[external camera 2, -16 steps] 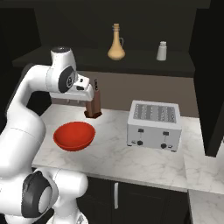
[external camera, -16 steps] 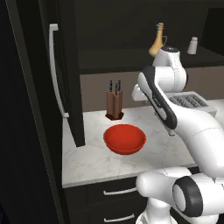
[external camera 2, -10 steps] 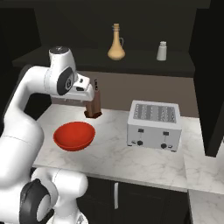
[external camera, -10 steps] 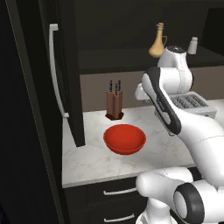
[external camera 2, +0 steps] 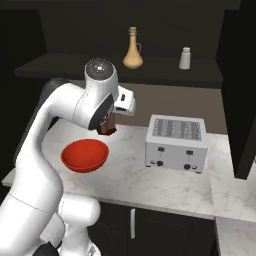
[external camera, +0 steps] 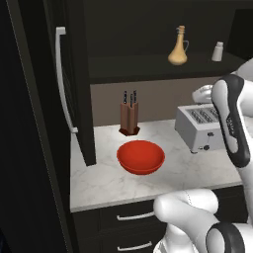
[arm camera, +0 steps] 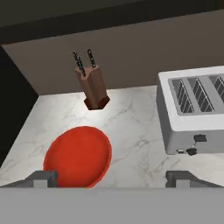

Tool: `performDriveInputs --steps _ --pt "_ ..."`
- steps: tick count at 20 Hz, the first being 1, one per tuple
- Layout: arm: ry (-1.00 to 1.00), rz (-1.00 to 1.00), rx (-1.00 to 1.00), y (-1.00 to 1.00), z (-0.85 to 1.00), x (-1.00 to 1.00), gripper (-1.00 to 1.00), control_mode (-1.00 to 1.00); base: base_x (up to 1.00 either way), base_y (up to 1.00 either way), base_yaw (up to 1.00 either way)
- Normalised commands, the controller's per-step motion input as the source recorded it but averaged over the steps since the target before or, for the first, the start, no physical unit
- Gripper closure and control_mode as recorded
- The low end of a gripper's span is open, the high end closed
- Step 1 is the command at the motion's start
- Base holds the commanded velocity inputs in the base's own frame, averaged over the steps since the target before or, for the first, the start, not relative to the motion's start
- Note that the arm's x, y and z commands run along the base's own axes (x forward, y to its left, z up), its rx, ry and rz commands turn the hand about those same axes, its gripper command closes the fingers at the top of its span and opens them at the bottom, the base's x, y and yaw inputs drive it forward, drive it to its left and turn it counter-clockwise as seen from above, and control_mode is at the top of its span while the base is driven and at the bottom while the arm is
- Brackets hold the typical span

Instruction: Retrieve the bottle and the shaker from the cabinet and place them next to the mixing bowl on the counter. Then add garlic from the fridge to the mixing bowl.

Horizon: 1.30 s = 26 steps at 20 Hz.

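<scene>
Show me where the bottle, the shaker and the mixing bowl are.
bottle (external camera 2: 132, 52): right base view, bulbous base.
shaker (external camera 2: 185, 58): right base view, white body.
mixing bowl (external camera: 141, 157): left base view, inner red surface.

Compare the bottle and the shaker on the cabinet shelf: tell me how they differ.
The bottle is tan-yellow, the shaker white-grey. The bottle is taller, with a bulbous base and a long narrow neck; the shaker is short and tapers plainly to its cap. In the right base view the bottle stands left of the shaker, well apart. Both stand upright on the dark shelf of the cabinet, untouched.
</scene>
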Motion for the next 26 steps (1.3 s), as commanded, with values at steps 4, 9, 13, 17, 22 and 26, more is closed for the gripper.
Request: performDriveInputs --steps 4,9,13,17,22,26 --pt "-0.29 -0.05 0.04 -0.59 0.59 0.01 -1.00 -1.00 0.00 0.00 0.00" --pt "-0.11 -0.20 0.00 -0.20 0.53 0.23 -1.00 -1.00 0.00 0.00 0.00" --pt "0.00 -0.01 0.00 0.19 0.17 0.24 -1.00 -1.00 0.00 0.00 0.00" --pt "0.00 0.12 0.00 0.14 0.11 0.15 -1.00 -1.00 0.00 0.00 0.00" --pt "0.00 0.09 0.00 0.03 0.15 0.10 -1.00 -1.00 0.00 0.00 0.00" --pt "0.00 -0.02 -0.04 0.26 0.04 0.35 -1.00 -1.00 0.00 0.00 0.00"
